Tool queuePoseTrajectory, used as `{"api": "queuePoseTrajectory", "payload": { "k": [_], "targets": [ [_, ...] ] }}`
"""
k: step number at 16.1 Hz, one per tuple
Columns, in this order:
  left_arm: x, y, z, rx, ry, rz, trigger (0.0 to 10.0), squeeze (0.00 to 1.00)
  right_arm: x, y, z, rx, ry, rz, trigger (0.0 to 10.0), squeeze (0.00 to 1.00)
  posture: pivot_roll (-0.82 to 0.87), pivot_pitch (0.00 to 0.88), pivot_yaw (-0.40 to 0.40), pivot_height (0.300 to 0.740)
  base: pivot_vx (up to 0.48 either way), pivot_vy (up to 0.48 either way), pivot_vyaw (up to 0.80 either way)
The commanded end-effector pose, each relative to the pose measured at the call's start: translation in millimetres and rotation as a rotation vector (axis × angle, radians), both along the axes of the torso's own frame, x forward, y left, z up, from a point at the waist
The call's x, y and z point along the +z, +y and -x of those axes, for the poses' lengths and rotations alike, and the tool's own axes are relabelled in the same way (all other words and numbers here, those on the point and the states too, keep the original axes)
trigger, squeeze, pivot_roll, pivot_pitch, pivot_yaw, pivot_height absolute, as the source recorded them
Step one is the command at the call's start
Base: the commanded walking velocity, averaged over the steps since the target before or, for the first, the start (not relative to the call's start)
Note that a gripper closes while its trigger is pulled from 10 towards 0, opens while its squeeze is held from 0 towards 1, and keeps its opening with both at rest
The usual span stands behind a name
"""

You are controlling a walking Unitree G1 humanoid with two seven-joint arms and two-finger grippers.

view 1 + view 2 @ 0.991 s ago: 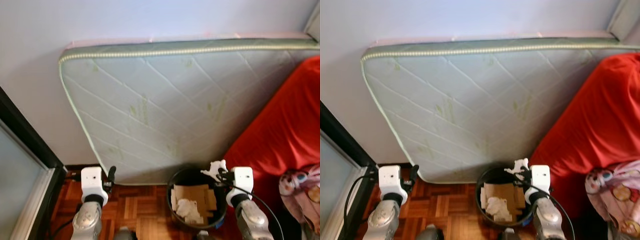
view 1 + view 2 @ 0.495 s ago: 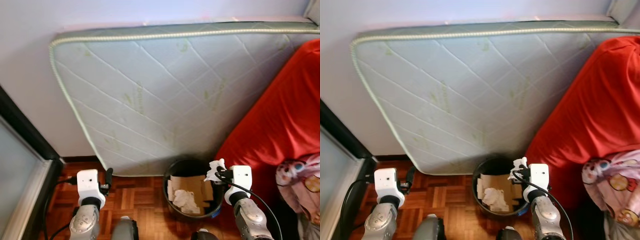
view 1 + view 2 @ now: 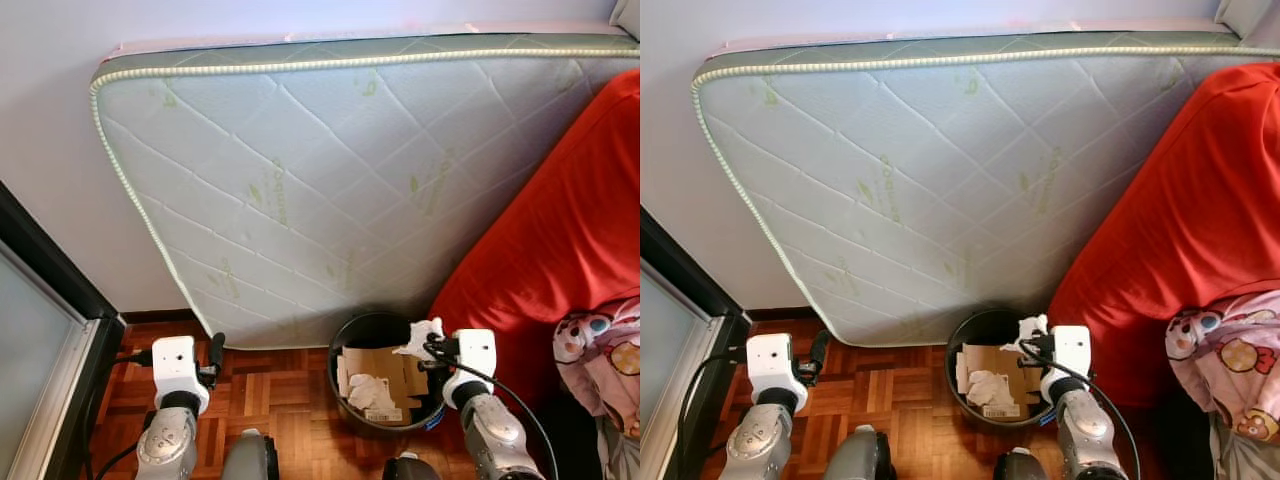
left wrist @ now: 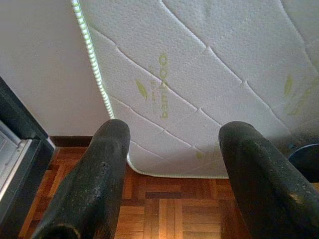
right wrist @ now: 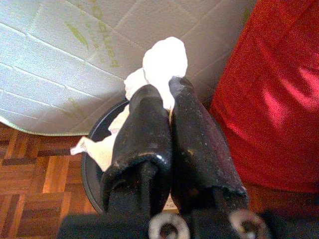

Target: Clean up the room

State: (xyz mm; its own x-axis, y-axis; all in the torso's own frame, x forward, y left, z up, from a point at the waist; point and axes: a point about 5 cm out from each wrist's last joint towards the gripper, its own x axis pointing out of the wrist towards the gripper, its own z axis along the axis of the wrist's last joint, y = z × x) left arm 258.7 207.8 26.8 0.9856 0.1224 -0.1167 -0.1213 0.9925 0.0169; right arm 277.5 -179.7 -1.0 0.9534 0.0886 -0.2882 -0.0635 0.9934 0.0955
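My right hand (image 3: 432,347) grips a tissue (image 3: 420,336) over the bin (image 3: 345,345); my left hand (image 4: 172,164) is released. Next I should let it drop inside.

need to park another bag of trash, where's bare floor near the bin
Bare parquet lies left of the black bin, bordered by the leaning mattress and the left gripper. Crowded on the bin's right: red cover, and the right gripper holding white paper.

Right gripper (image 3: 432,349) pinches tissue (image 3: 421,337) — above bin (image 3: 352,334).
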Motion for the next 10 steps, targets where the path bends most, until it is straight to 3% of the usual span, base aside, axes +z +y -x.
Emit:
{"api": "queuePoseTrajectory", "payload": {
  "k": [1, 10],
  "targets": [
    [0.1, 3.2, 2.3, 0.0, 0.009, -0.008, 10.0, 0.0, -2.7, -1.2, 2.7, -0.008, 0.011, 0.0, 10.0, 0.0, -0.02, 0.142, 0.021, 0.64, 0.0, 0.0, 0.0],
    [3.2, 3.0, 3.4, 0.018, 0.005, 0.005, 10.0, 0.0, -3.4, 7.3, -2.5, 0.02, 0.055, 0.01, 10.0, 0.0, 0.01, 0.185, 0.009, 0.64, 0.0, 0.0, 0.0]
  ]
}}
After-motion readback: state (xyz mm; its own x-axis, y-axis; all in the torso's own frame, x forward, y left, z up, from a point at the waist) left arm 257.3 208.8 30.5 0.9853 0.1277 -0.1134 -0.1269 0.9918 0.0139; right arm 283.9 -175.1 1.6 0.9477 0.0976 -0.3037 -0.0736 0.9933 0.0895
